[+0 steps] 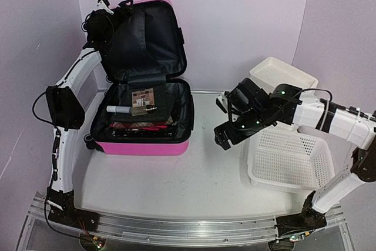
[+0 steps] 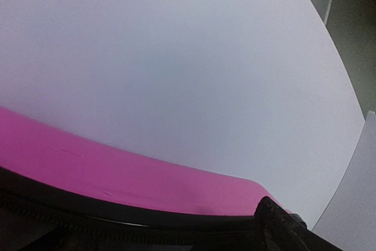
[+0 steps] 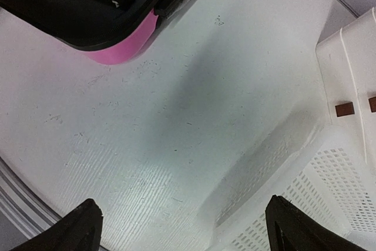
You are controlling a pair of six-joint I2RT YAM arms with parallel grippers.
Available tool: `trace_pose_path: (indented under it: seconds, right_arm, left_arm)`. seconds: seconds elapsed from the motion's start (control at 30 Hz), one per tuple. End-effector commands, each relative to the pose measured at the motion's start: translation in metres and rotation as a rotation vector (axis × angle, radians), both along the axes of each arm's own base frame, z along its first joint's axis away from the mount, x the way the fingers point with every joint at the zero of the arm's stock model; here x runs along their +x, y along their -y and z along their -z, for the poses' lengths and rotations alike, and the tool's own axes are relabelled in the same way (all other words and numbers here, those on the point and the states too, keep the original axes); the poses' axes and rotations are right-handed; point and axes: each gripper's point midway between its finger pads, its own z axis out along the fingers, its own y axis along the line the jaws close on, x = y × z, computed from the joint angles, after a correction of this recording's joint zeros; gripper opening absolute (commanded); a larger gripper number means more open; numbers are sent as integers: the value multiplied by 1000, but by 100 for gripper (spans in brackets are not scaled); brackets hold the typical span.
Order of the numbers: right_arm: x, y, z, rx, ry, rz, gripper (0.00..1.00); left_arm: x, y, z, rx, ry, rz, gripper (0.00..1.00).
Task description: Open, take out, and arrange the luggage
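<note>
The hot-pink luggage point(image 1: 141, 146) lies open at the back left of the table, its black-lined lid point(image 1: 144, 39) standing upright against the back wall. Inside lie an eyeshadow palette point(image 1: 143, 95), a white tube point(image 1: 119, 109) and dark and pink items. My left gripper point(image 1: 107, 9) is at the lid's top left corner. In the left wrist view only one finger point(image 2: 285, 227) shows, set wide to the right beside the pink rim point(image 2: 117, 168) and zip band. My right gripper point(image 1: 225, 123) hangs open and empty over bare table, its fingers point(image 3: 85, 224) wide apart; the luggage corner point(image 3: 126, 45) is beyond it.
A white mesh basket point(image 1: 288, 157) stands at the right front and also shows in the right wrist view point(image 3: 335, 204). The white plastic drawer stack point(image 1: 282, 74) stands behind it, seen too in the right wrist view point(image 3: 346, 63). A metal rail point(image 1: 176, 227) runs along the table's near edge.
</note>
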Motion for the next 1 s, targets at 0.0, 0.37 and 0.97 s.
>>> trace_pose_path:
  seconds: [0.0,0.37,0.97]
  right_arm:
    - [23,-40,-25,105,34,6,98]
    - [69,-127,-29,224,-36,-33,98]
    - [78,-1,34,70,-143,188,98]
  left_arm:
    - [2,-51,-13,-220,-65,47,83]
    - [5,-12,50,-162,-342,309,75]
    - [-242,15,72,193,-398,614,98]
